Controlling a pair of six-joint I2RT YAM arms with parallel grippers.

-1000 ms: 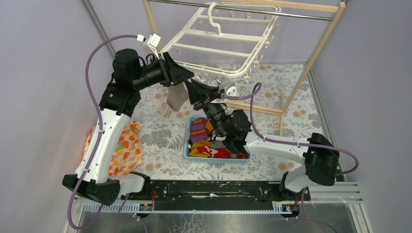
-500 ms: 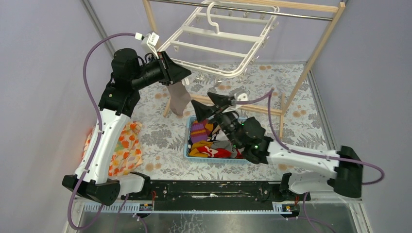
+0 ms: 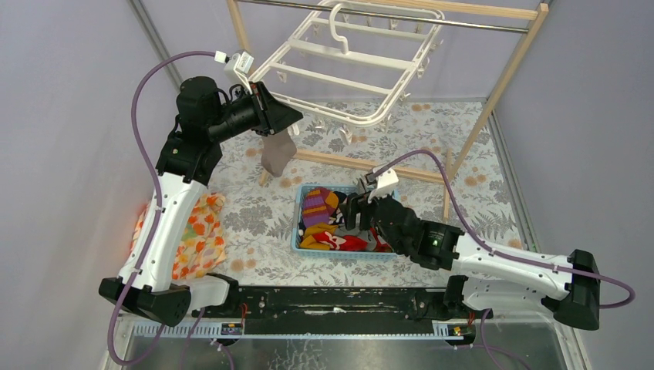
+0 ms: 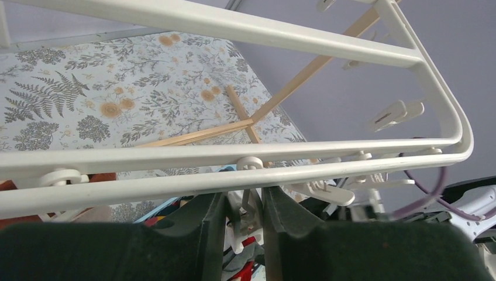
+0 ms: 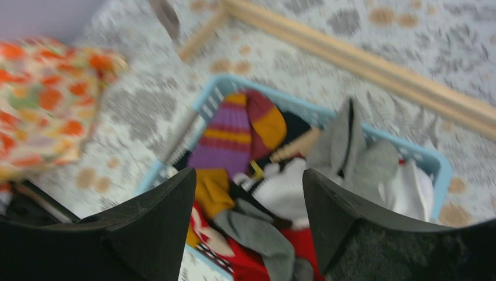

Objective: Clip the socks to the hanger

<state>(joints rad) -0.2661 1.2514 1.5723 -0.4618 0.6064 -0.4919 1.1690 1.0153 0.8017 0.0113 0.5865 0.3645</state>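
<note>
The white hanger [image 3: 347,62] hangs from the rack's rail, tilted down to the left. My left gripper [image 3: 289,119] is at its near-left edge, shut on a white clip [image 4: 251,208] under the frame bars [image 4: 234,158]. A grey sock [image 3: 278,153] dangles just below that gripper. My right gripper [image 3: 348,210] is open and empty, low over the blue basket [image 3: 299,231]. In the basket lie grey socks [image 5: 351,146], a white black-striped one [image 5: 286,187], and a purple-and-orange striped cloth [image 5: 234,134].
The pale wooden rack [image 3: 501,77] stands around the hanger, its low crossbar [image 3: 370,166] just beyond the basket. An orange flowered cloth [image 3: 197,231] lies at the left by the left arm. Grey walls close in both sides.
My right arm has drawn back from the hanger and dropped over the basket, jaws open. The hanger's near edge has hardly moved. My left gripper stays on the clip with the sock below.
</note>
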